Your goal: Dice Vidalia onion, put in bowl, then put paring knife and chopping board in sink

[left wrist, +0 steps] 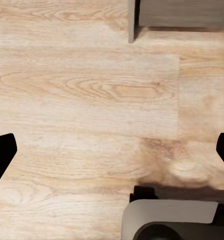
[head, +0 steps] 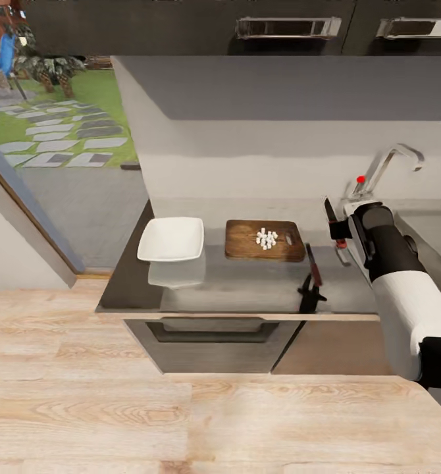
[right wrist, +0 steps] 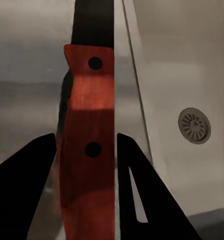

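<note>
Broadly, the grey surface (head: 247, 286) runs across the head view, with the wooden floor (head: 181, 421) below it and a window onto a garden at the far left.

Right arm (head: 405, 289), black and white, reaches in over the surface's right end, toward the sink (head: 438, 243). In the right wrist view the basin's round drain (right wrist: 194, 125) lies off to one side of the claw. The chrome tap (head: 388, 164) with its red knob (head: 361, 178) stands just behind the right claw (head: 334, 230).

Right claw clamped on the paring knife (right wrist: 87, 150): both black fingers (right wrist: 26, 185) press the red-orange handle, two dark rivets showing, dark blade extending ahead. In the head view the knife points up and away from the claw, raised above the surface.

Chopping board (head: 243, 240) lies flat on the surface, well to the left of the right claw. A heap of small white onion dice (head: 267, 238) sits on it, at about the board's middle.

White square bowl (head: 171, 238) rests beyond the board, farther still from the claw, near the surface's left end.

Left claw (left wrist: 112, 150): fingertips (left wrist: 1, 155) spread wide apart at the frame edges, holding nothing, pale floorboards beneath it.
</note>
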Tool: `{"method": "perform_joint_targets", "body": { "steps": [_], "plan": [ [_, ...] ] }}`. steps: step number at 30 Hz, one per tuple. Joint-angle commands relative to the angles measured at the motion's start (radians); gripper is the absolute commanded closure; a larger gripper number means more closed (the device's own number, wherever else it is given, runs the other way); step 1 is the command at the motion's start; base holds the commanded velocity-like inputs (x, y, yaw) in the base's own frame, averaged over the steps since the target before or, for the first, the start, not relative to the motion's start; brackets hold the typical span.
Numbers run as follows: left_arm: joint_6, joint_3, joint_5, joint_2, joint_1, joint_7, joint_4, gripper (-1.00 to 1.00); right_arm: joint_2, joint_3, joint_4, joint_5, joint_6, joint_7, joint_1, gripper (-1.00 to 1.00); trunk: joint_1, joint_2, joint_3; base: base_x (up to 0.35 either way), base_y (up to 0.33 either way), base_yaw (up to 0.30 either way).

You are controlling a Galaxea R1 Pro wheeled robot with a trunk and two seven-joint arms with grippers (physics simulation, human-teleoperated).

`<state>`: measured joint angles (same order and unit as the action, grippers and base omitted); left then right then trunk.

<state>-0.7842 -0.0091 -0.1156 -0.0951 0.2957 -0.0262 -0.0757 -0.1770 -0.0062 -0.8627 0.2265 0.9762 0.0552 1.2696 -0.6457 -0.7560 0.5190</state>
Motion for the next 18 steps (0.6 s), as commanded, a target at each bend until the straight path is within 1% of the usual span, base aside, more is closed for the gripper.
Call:
{"method": "perform_joint_targets", "body": {
  "steps": [1,10,18],
  "plan": [
    [-0.006,-0.002,-0.006,0.000,0.002,-0.002,-0.004,-1.00,0.000,-0.001,0.007,0.008,0.004,0.006,0.001,1.00,0.000,-0.001,0.001,-0.210,-0.240,0.000],
    [-0.006,-0.002,-0.006,0.000,0.002,-0.001,-0.003,-1.00,0.003,0.000,0.056,0.007,0.003,0.009,0.001,1.00,0.000,-0.001,0.001,-0.073,-0.300,0.000],
    [-0.006,-0.002,-0.006,0.000,0.002,0.000,-0.003,-1.00,0.004,0.000,0.071,0.007,0.001,0.010,0.001,1.00,0.000,-0.001,0.001,0.077,-0.319,0.000]
  ]
}}
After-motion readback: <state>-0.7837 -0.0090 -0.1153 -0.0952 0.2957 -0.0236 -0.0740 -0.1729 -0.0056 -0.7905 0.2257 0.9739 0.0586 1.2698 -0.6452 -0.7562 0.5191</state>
